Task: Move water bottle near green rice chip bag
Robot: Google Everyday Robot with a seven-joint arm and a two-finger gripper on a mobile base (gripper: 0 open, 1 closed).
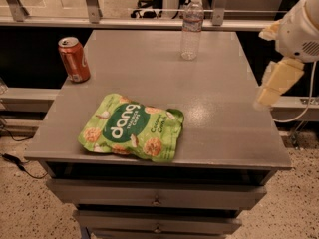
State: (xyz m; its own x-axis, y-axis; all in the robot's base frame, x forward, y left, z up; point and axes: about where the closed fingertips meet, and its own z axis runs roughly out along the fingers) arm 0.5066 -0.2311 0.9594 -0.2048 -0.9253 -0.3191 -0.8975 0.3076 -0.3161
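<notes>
The water bottle [192, 28] stands upright at the far edge of the grey table [219, 108], right of centre; it is clear with a white cap and a pale label band. The green rice chip bag [132, 128] lies flat near the front edge, left of centre, with "dang" on a dark green oval. My gripper [271, 86] hangs off the table's right edge, at mid depth, well away from both the bottle and the bag. It holds nothing that I can see.
An orange-red soda can [74, 59] stands upright near the table's left edge. A metal rail [149, 23] runs behind the table. Drawers [157, 200] sit under the tabletop. A cable [12, 163] lies on the floor at the left.
</notes>
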